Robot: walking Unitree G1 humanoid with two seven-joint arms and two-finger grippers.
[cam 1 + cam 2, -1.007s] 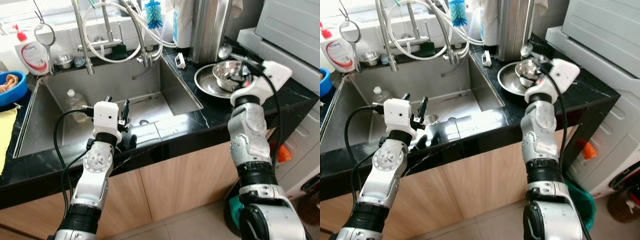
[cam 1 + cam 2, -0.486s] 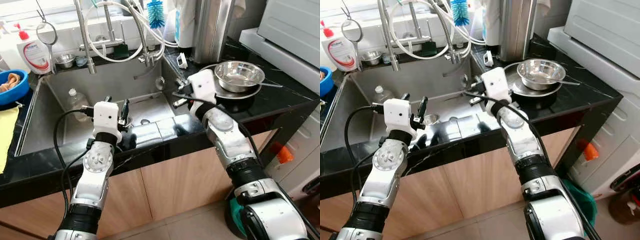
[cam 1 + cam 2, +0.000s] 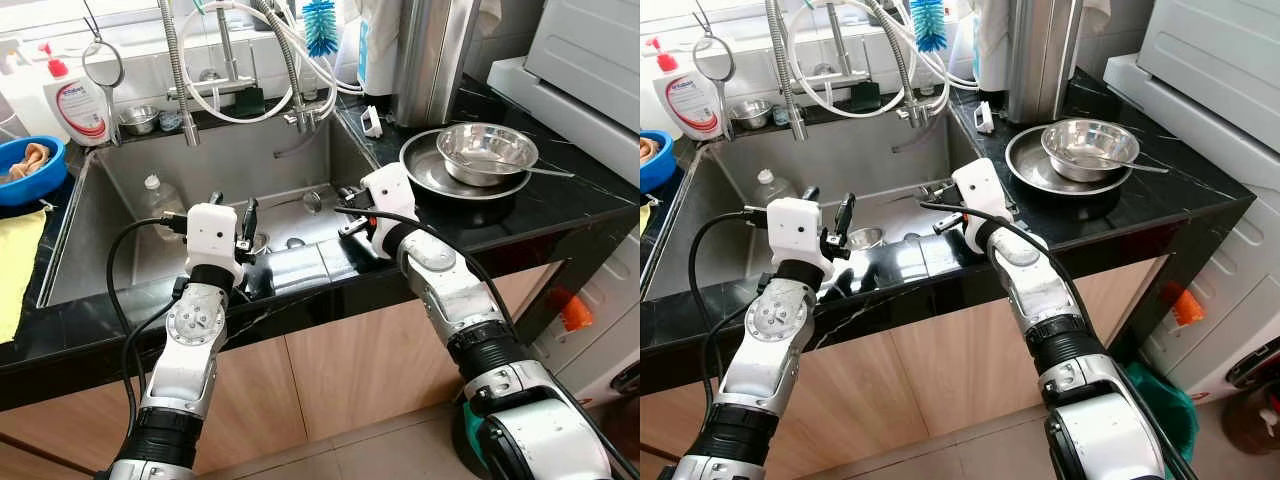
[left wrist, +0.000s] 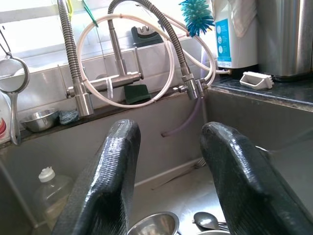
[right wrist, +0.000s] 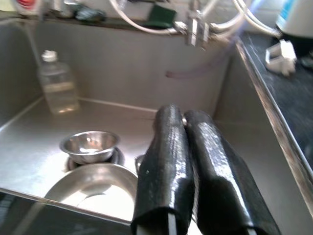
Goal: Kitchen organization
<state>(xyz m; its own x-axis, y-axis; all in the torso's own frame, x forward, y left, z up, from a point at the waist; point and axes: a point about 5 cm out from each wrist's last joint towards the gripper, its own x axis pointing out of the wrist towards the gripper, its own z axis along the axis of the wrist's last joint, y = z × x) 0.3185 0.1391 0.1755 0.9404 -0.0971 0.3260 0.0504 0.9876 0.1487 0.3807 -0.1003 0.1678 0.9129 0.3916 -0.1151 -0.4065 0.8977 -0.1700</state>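
Steel bowl [image 3: 487, 153] sits on steel plate [image 3: 425, 172], right counter | right gripper [image 5: 188, 161], seen at bowl a second ago, is now over sink [image 3: 120, 255], fingers pressed together | left gripper [image 4: 168, 161] unchanged, fingers apart | sink-floor small bowl [image 5: 89, 145] partly blurred.

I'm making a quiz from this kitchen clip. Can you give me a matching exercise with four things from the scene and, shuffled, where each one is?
Things:
1. clear plastic bottle
2. steel bowl with spoon
3. blue brush
4. blue bowl

Places:
A. hanging above the taps
B. on the counter left of the sink
C. standing in the sink's back left corner
D. on a round plate, on the counter right of the sink

Pairs: 1-C, 2-D, 3-A, 4-B
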